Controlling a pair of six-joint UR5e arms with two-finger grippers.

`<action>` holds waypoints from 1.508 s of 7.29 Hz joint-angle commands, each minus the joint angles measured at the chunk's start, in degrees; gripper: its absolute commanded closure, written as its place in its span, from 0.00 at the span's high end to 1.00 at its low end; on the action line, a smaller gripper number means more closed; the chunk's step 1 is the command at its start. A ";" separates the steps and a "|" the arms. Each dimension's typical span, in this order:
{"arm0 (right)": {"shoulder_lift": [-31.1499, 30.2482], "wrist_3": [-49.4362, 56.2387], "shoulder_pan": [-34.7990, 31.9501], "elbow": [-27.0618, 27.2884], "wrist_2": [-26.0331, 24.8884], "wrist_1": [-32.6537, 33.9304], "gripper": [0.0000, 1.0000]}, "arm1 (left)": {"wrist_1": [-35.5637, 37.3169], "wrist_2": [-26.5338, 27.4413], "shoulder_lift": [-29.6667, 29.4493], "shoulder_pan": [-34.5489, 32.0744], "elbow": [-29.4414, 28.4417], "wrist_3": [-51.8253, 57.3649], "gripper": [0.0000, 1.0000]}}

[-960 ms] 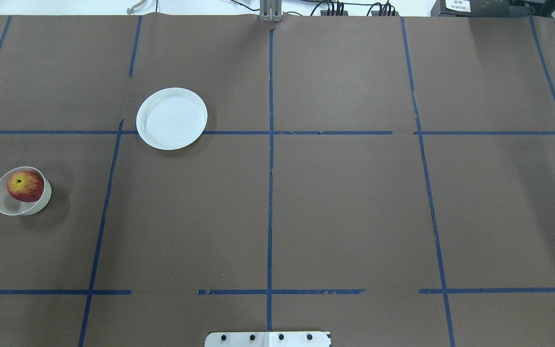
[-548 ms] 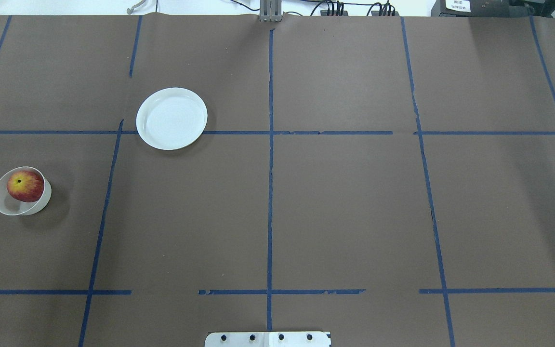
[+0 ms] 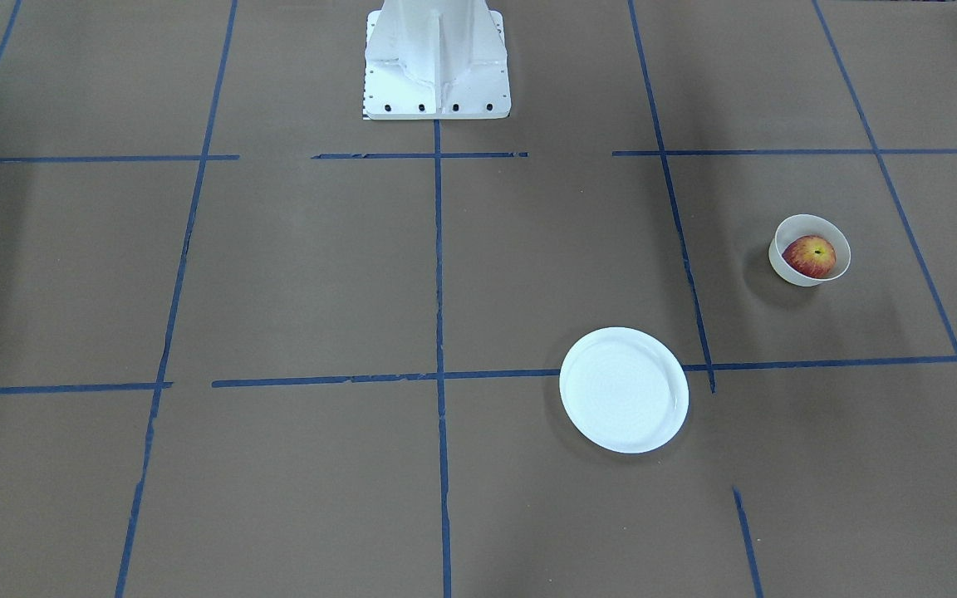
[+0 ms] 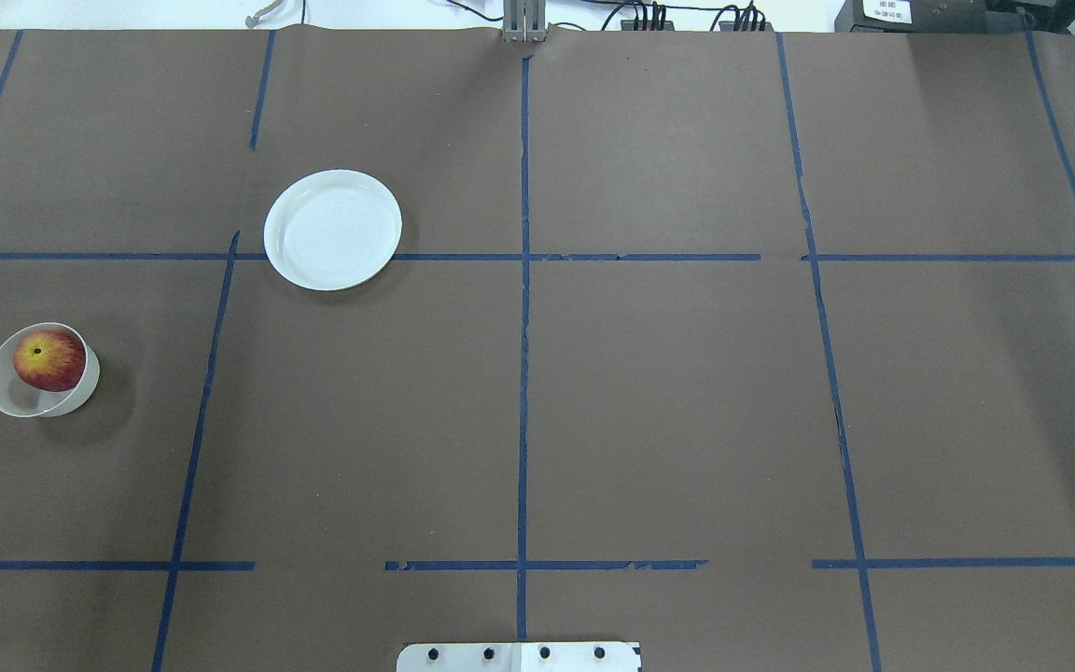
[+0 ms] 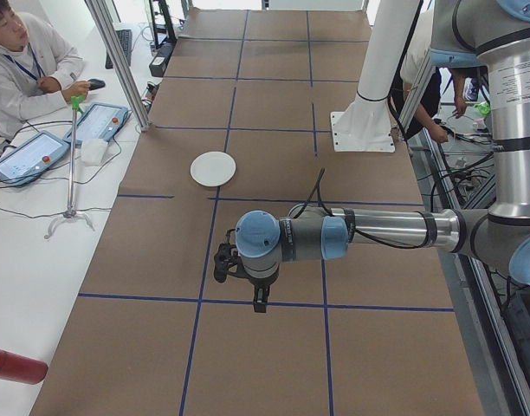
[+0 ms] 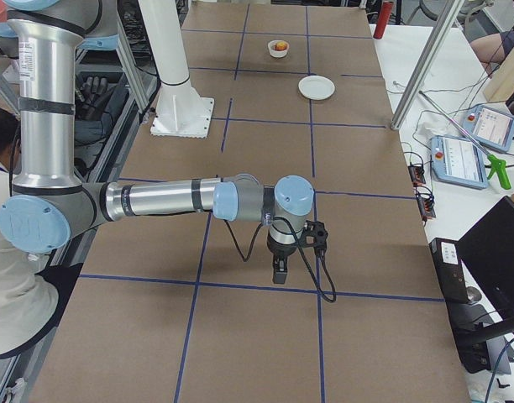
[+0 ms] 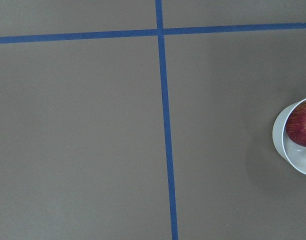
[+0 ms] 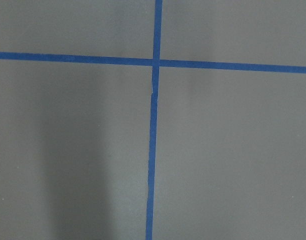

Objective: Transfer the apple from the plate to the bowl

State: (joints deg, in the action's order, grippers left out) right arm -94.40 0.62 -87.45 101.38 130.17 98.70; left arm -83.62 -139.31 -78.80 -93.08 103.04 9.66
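Note:
The red apple [image 4: 49, 360] with a yellow patch sits inside the small cream-white bowl [image 4: 6, 397] at the table's left end; both also show in the front view, the apple [image 3: 809, 255] in the bowl [image 3: 786, 270]. The wide white plate [image 4: 332, 230] lies empty further in and farther back. The left wrist view catches the bowl [image 7: 285, 150] and the apple [image 7: 300, 127] at its right edge. My left gripper [image 5: 259, 303] and my right gripper [image 6: 279, 275] hang above the table, seen only in the side views; I cannot tell whether they are open or shut.
The robot's white base [image 3: 437, 62] stands at the table's near edge in the middle. Blue tape lines [image 4: 523, 280] grid the brown table cover. An operator [image 5: 22, 61] sits at a side table with tablets [image 5: 96, 121]. A red bottle [image 5: 14, 364] lies there.

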 commanded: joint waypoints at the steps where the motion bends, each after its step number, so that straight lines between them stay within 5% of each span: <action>1: 0.00 0.00 0.00 0.04 0.00 0.00 1.00 | 0.29 5.49 -0.56 0.00 0.41 -0.25 1.00; 11: 0.00 0.00 0.00 -0.04 0.00 0.00 1.00 | 0.38 3.70 -0.21 -0.97 0.41 0.27 1.00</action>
State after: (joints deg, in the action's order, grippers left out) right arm -94.39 0.64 -87.45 101.34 130.17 98.70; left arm -83.20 -135.61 -78.73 -94.04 103.34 9.85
